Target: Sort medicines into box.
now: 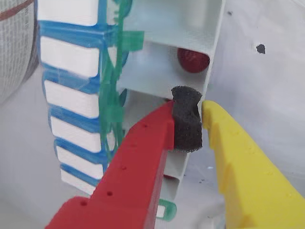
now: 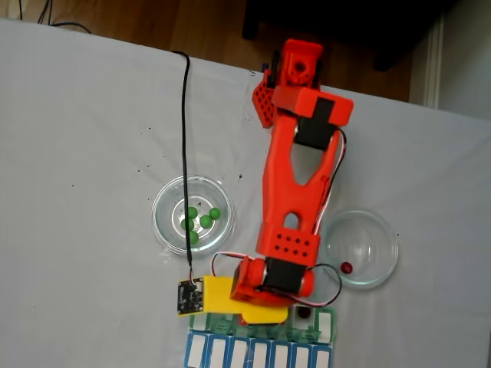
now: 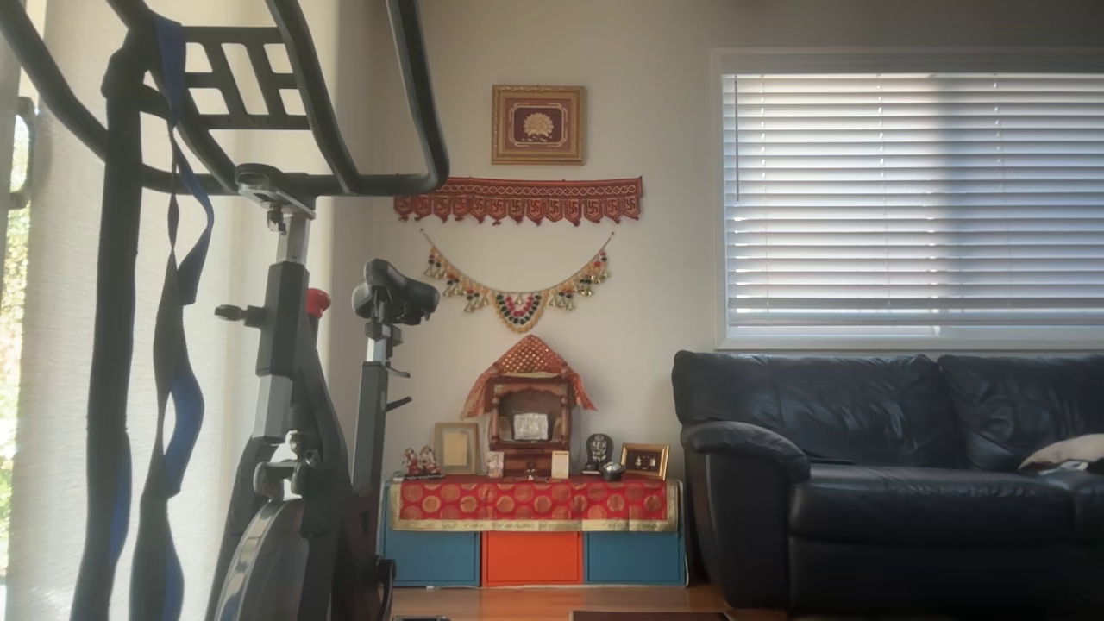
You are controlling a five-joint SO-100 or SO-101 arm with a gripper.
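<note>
Red and yellow fingers of the gripper (image 1: 190, 107) fill the lower half of the wrist view, the red finger (image 1: 138, 167) running up from 7 o'clock and the yellow finger (image 1: 248, 162) from 5 o'clock. A black foam pad (image 1: 187, 119) sits on the red finger's inner face, and a thin strip of daylight shows between the pad and the yellow tip, so the jaws stand slightly apart with nothing between them. The tips hang over the open white compartments of the pill box (image 1: 162, 71). One dark red ball (image 1: 193, 59) lies in a compartment at 12 o'clock from the tips. Green flap lids (image 1: 116, 95) stand open along the box's left side, with a blue-lidded row (image 1: 71, 95) beyond at 9 o'clock.

From the fixed view the arm (image 2: 295, 192) reaches down toward 6 o'clock, where the box (image 2: 326, 326) sits at the bottom edge of the white table (image 2: 84, 153). A glass dish (image 2: 165, 211) at 9 o'clock from the arm holds green balls (image 2: 205, 221); how many I cannot tell. Another glass dish (image 2: 376, 245) at 3 o'clock holds one red ball (image 2: 347, 267).
</note>
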